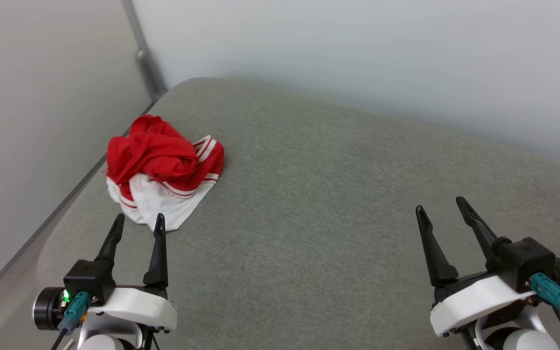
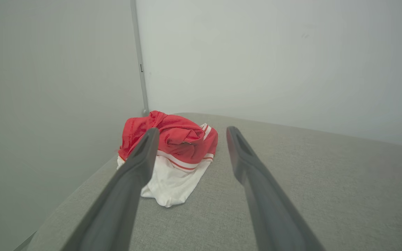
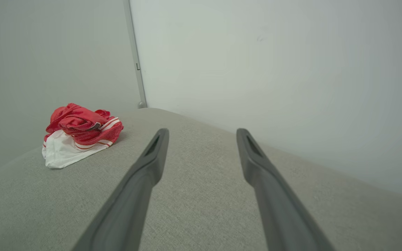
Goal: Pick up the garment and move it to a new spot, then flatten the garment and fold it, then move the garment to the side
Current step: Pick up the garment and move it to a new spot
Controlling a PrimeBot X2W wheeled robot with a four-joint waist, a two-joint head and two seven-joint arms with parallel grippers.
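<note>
Light: bright, soft and even; the left wall (image 1: 27,121) reads duller than the far wall (image 1: 358,48).
Shadows: one faint soft patch beside the garment (image 1: 163,165).
Focus: head view crisp; my left gripper (image 2: 191,129) blurs toward its wrist view's bottom edge.
Corners: wrist views dim slightly.

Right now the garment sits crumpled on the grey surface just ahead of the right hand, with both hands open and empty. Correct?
Not quite. The head view shows the crumpled garment just ahead of the left hand, not the right hand. The rest holds: both hands are open and empty.
</note>
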